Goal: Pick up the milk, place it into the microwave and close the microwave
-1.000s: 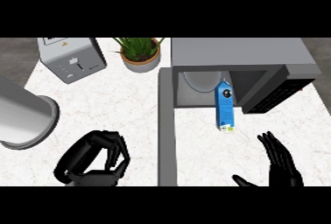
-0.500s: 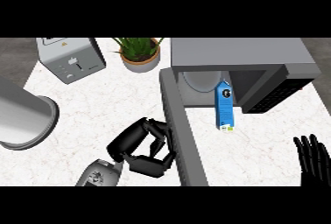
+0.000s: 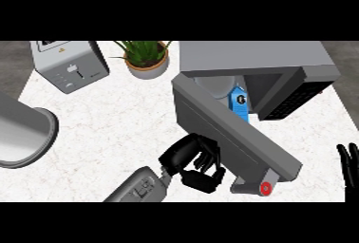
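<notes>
The blue and white milk carton (image 3: pixel 239 105) sticks out of the cavity of the grey box-shaped microwave (image 3: pixel 256 58), visible in the gap between the cavity opening and the door. The grey microwave door (image 3: pixel 231 135) is part-way swung, running diagonally from the cavity's left side down to a corner bearing a round red button (image 3: pixel 266 188). The black left hand (image 3: pixel 191 161) sits against the door's outer face near its lower end, fingers curled inward with nothing in them, in contact with the door panel. The black right hand (image 3: pixel 348 167) shows at the view's right edge, fingers straight, upright and slightly apart, touching nothing. On the white marble counter (image 3: pixel 112 118) stand a silver toaster (image 3: pixel 69 64), a potted green plant (image 3: pixel 146 58) and a grey cylindrical container (image 3: pixel 21 133), all well apart from the hands.
</notes>
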